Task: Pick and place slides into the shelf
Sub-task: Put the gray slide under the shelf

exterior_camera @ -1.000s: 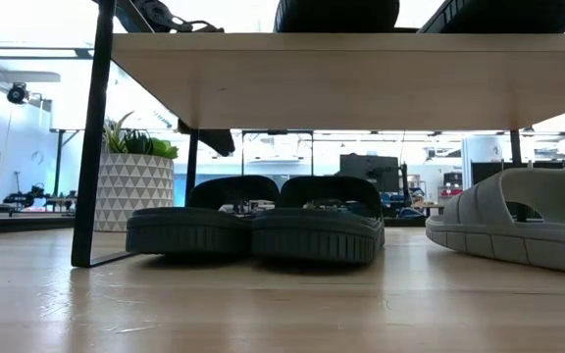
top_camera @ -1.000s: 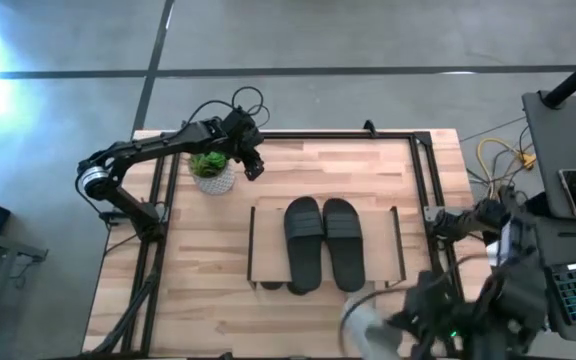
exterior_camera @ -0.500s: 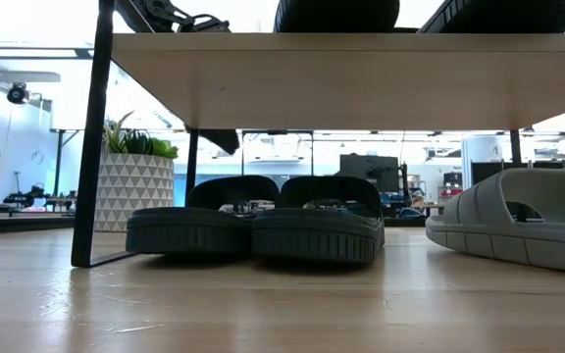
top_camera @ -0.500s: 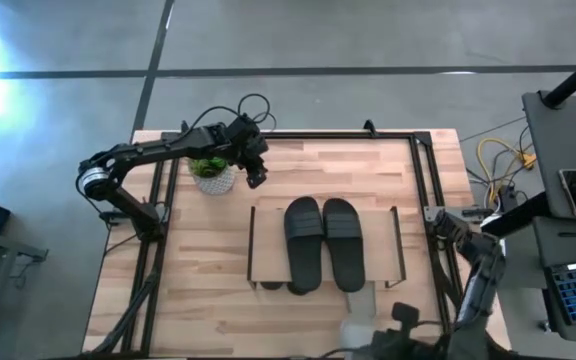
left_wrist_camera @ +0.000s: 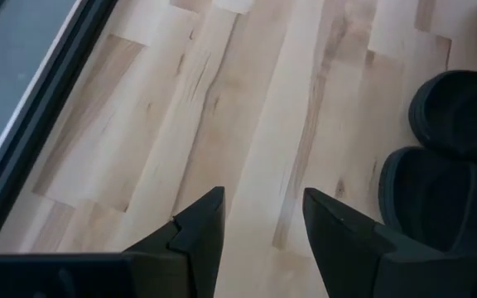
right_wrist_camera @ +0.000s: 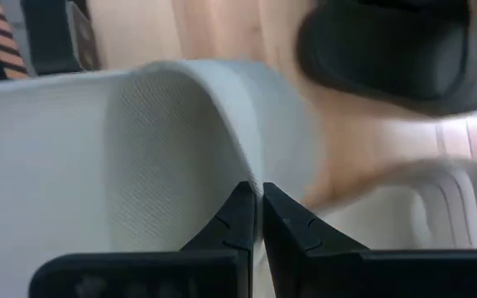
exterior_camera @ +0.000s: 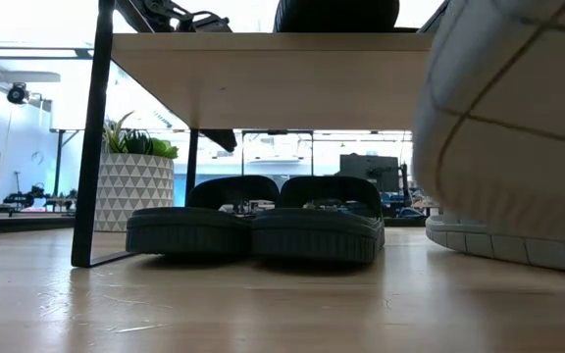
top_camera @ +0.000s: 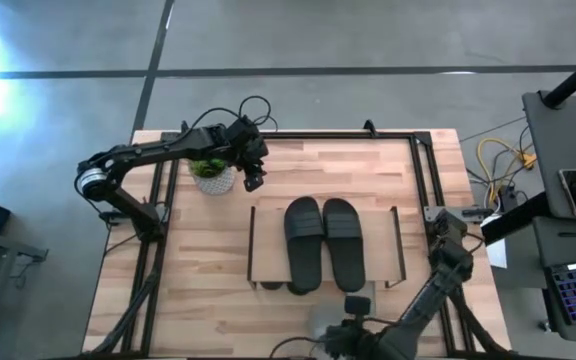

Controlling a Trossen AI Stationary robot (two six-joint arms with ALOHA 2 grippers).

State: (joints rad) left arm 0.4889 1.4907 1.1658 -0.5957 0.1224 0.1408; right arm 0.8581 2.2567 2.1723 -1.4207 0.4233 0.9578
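The shelf [top_camera: 268, 250] carries two black slides [top_camera: 323, 240] on its plank top, and two more dark slides [exterior_camera: 253, 230] rest sole-down beneath it. My right gripper [right_wrist_camera: 259, 207] is low at the table's near edge [top_camera: 340, 330], shut on a light grey slide [right_wrist_camera: 164, 141]. That slide's sole looms close in the low view [exterior_camera: 508, 118]. A second light grey slide [exterior_camera: 518, 250] lies on the table by the shelf's right end. My left gripper [left_wrist_camera: 259, 219] is open, hovering beside the potted plant [top_camera: 211, 172] and touching nothing. My right gripper pinches the light grey slide between its two fingers at the edge of its broad strap [right_wrist_camera: 251, 170]. The slide is lifted clear of the table, its sole [exterior_camera: 508, 118] tilted up above the other grey slide.
The potted plant [exterior_camera: 130, 186] stands at the far left, behind the shelf's black side frame [exterior_camera: 91, 137]. Black rails [top_camera: 423, 200] border the tabletop. Bare wood lies left of the shelf and in front of it [exterior_camera: 263, 304]. A laptop and cables sit off the table's right.
My right arm has swung from the table's right side toward the near edge and leftward. It has carried the light grey slide down toward the table, so the slide now fills the right of the low view. The other slides have stayed put.
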